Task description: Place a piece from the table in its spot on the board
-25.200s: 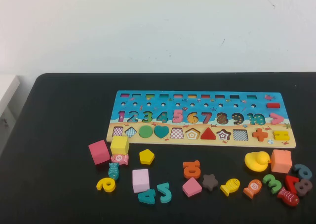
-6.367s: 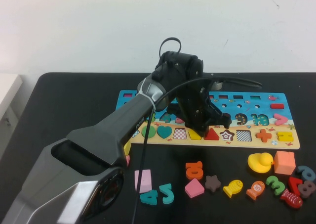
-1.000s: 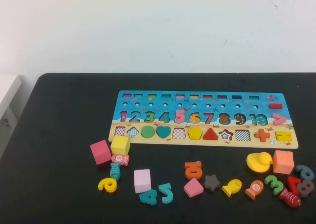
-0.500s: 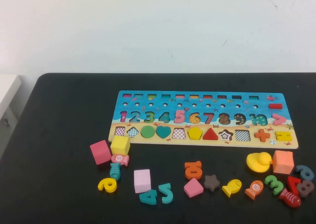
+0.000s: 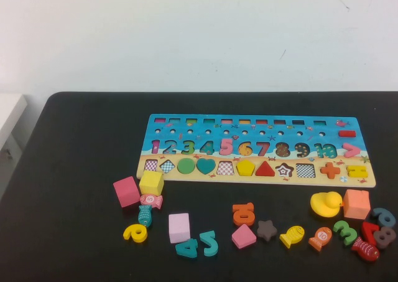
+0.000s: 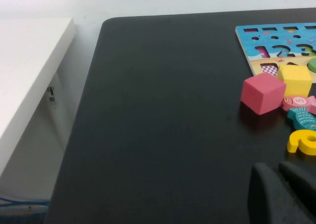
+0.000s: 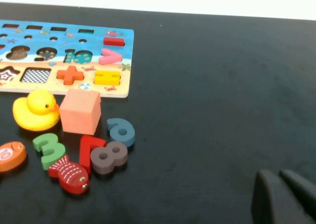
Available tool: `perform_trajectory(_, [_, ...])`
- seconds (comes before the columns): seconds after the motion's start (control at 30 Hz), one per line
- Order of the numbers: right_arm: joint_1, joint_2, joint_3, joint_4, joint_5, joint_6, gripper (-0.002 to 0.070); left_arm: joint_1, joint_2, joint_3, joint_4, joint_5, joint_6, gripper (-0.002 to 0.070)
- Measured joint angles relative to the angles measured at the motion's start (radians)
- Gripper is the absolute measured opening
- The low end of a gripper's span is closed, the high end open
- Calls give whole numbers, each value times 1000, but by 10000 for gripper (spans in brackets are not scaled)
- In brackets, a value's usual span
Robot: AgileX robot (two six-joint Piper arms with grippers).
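Note:
The yellow pentagon piece (image 5: 245,168) lies flat in its slot in the shape row of the blue and sandy board (image 5: 249,132), between the trapezoid slot and the red triangle. The board lies on the black table (image 5: 87,132). Neither arm shows in the high view. My left gripper (image 6: 275,167) is shut and empty, low over bare table near the table's left side, with the board's left end (image 6: 247,36) beyond it. My right gripper (image 7: 277,174) is shut and empty over bare table at the right, near the board's right end (image 7: 123,56).
Loose pieces lie in front of the board: a yellow cube (image 5: 151,182), a pink cube (image 5: 126,191), a yellow duck (image 5: 326,203), an orange cube (image 5: 356,203), plus several numbers and fish. A white shelf (image 6: 24,75) stands beside the table's left edge.
The pentagon lay on the table in the oldest frame; the left arm then reached over the board. Now the pentagon sits in its slot and the arm is gone. Nothing moved in the last second.

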Motion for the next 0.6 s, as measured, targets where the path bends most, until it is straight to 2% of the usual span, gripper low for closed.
perform_trajectory(0.6, [0, 0, 0, 0, 0, 0, 18, -35, 0, 0, -4, 2, 0, -1])
